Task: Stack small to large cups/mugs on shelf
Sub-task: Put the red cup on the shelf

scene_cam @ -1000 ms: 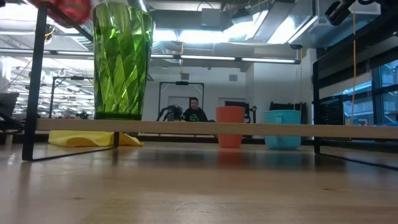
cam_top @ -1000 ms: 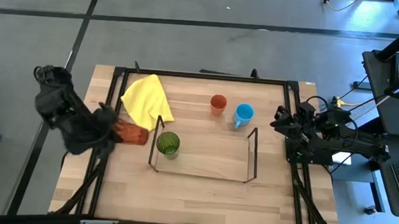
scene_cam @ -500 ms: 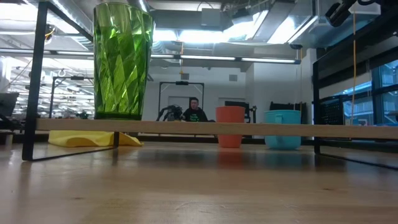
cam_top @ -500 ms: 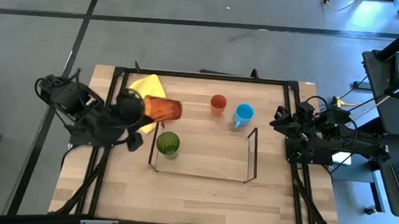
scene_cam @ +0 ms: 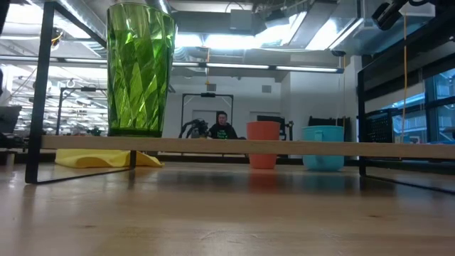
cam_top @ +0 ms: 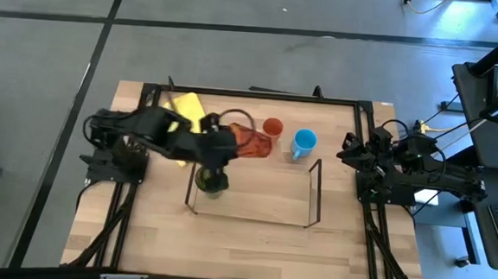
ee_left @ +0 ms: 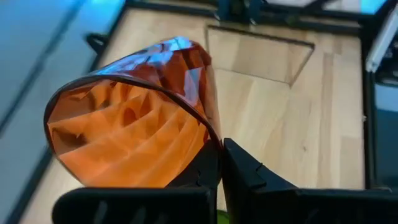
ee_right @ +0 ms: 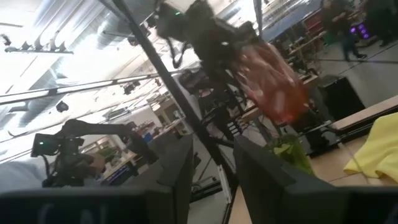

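Observation:
My left gripper (cam_top: 229, 145) is shut on the red-orange patterned cup (cam_top: 250, 144), held in the air over the left end of the wire shelf (cam_top: 315, 191). The green tumbler (cam_top: 212, 182) stands upright on the shelf's left end, partly hidden under my left arm; it also shows in the low view (scene_cam: 141, 67). The small orange cup (cam_top: 272, 128) and the light blue mug (cam_top: 303, 143) stand on the table behind the shelf. My right gripper (cam_top: 352, 152) waits open at the table's right edge. My left gripper holds the red-orange cup by its wall at the rim (ee_left: 208, 127), one finger inside the cup and one outside. The fingers come slanting down from the table's left. The cup is lifted clear and lies on its side, its base toward the table's right.
A yellow cloth (cam_top: 186, 110) lies at the far left of the table, partly under my left arm. The black table frame (cam_top: 252, 95) runs around the table's edges. The shelf board (scene_cam: 284, 146) to the right of the tumbler is bare.
My left gripper has carried the red-orange cup from the table's left edge toward the right, up and over the yellow cloth, to above the shelf's left end. The cup stays on its side in the hold. It has left the low view.

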Motion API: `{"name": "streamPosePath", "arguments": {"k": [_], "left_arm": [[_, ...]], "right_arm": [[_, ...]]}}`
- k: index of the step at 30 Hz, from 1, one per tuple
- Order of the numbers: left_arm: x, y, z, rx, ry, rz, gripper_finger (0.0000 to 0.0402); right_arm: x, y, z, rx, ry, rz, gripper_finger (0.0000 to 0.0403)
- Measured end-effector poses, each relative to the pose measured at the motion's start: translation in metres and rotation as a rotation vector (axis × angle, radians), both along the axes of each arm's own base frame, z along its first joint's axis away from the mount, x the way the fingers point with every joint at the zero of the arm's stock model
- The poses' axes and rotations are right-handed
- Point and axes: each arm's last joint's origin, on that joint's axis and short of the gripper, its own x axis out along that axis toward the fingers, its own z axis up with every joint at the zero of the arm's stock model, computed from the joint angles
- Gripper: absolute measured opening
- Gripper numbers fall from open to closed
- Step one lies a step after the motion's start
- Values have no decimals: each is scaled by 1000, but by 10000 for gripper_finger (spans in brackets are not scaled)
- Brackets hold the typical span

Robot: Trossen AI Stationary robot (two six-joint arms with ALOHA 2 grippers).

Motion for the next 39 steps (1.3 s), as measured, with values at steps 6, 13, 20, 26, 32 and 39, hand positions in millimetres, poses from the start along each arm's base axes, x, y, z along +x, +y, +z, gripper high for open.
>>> {"name": "streamPosePath", "arguments": {"k": [6, 13, 20, 26, 32, 39], "left_arm": [[27, 8, -31, -79, 178, -82, 0], [48, 6, -50, -52, 254, -247, 0], [62, 4, -63, -21, 301, -366, 0], [70, 4, -84, 0, 428, -417, 0], [78, 2, -100, 28, 509, -473, 0], [82, 2, -106, 33, 528, -495, 0]], "right_arm": [[1, 0, -4, 49, 54, 35, 120], [2, 0, -10, 88, 129, 40, 120], [5, -2, -24, 287, 304, -11, 120], [13, 1, -14, 267, 227, 86, 120], [23, 8, 14, 114, -68, 322, 120], [74, 16, -2, 138, 142, 577, 120]]}}
